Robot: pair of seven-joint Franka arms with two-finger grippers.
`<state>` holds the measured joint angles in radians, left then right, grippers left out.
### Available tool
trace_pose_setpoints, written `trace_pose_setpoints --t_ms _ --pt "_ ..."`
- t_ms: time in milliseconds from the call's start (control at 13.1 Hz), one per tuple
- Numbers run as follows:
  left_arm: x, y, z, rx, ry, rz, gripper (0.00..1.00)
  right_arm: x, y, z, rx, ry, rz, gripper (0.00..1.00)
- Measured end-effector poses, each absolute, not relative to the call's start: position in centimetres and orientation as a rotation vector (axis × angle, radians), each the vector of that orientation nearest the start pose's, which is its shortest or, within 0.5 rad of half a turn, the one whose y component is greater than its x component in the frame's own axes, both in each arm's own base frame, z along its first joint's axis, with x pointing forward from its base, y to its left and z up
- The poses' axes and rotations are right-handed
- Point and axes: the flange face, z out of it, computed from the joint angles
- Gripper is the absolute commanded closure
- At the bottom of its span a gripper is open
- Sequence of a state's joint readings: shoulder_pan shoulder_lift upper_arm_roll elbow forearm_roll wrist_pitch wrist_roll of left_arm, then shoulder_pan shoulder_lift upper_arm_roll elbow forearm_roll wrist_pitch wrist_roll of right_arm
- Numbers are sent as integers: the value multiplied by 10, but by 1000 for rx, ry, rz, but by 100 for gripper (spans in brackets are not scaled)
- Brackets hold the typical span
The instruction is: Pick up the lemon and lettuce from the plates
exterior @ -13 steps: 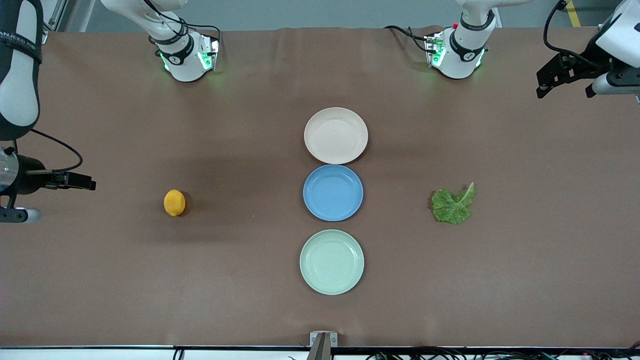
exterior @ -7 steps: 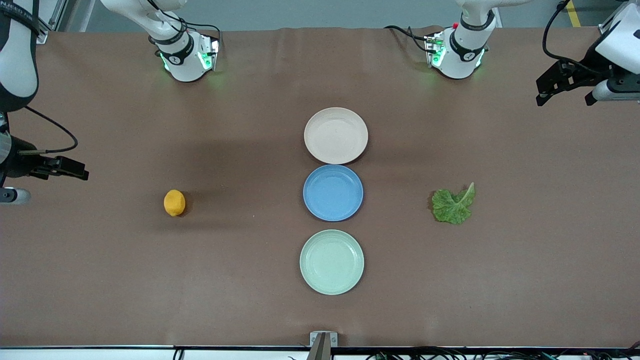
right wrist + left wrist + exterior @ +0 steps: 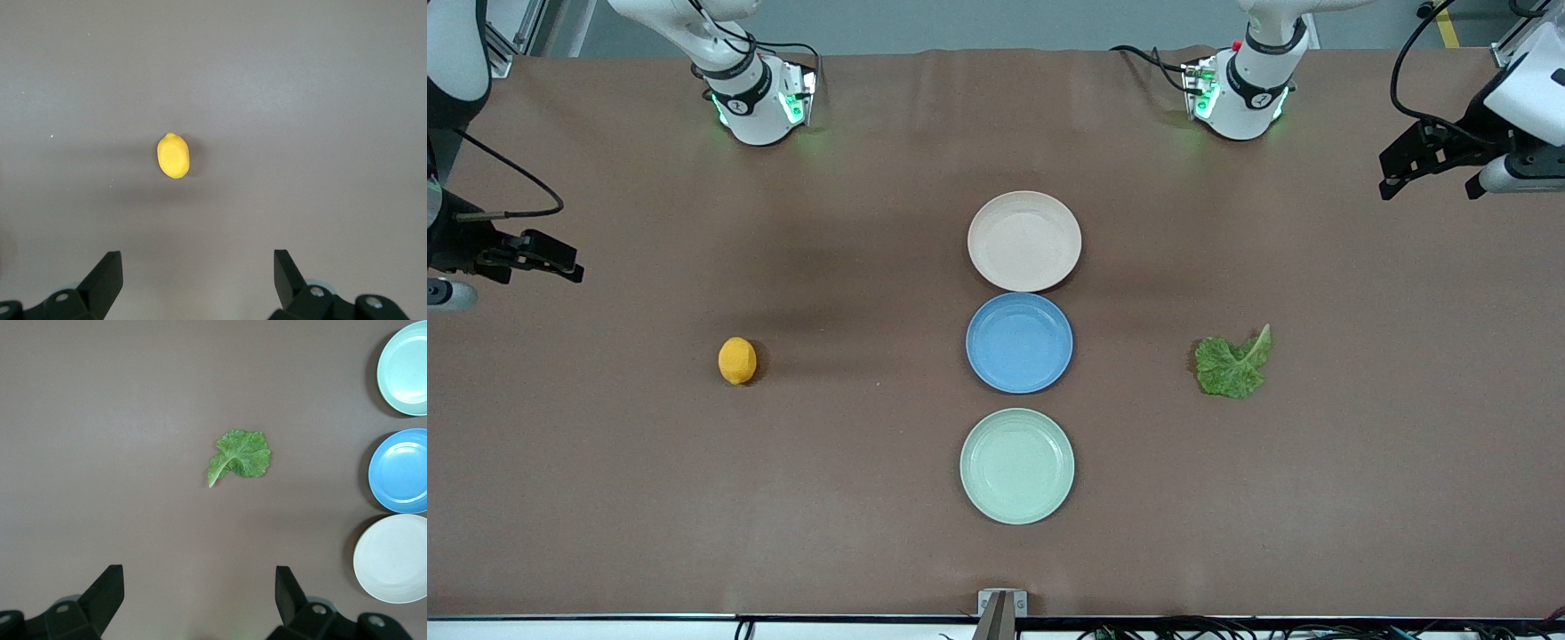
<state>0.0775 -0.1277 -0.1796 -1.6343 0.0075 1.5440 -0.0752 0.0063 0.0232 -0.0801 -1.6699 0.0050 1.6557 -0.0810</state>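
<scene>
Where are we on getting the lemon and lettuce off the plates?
Looks done: the lemon and the lettuce lie on the table, and the beige plate and mint plate are bare. The left gripper and right gripper are open, holding nothing, up at the table's ends. Nothing left.

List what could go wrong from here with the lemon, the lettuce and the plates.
1. The lemon lies bare on the table, on no plate; being rounded, it may roll if the open right gripper closes off-centre.
2. The lettuce lies flat on the table, so the open left gripper may slip over it or press on the table.
3. The plates hold nothing.
</scene>
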Motion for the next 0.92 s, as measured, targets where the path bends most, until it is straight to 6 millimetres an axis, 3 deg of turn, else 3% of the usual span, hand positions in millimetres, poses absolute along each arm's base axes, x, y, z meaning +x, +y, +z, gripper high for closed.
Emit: trace_pose_setpoints --t_ms 917 --pt "514 -57 650 -3116 35 -32 0 531 -39 609 -3132 -16 25 0"
